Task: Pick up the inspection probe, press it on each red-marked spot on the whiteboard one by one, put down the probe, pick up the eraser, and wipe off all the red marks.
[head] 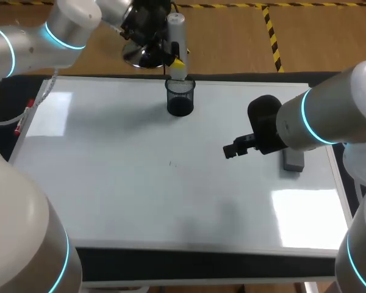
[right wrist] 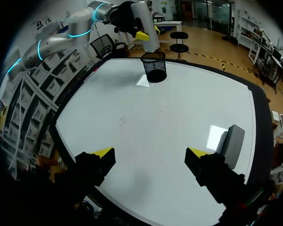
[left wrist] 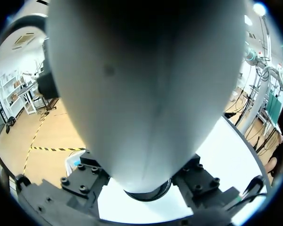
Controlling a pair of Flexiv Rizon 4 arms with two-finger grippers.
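Gripping probe above mesh cup, left pincer clenched; right pincer released over whiteboard, eraser beside.

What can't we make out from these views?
- Left wrist view: the probe fills the picture and hides the board beneath it.
- Head view: the right arm covers part of the eraser.
- Head view: a speck on the whiteboard is too small to tell its colour.
- Head view: the probe's lower end meets the mesh cup; whether it is inside or above is unclear.
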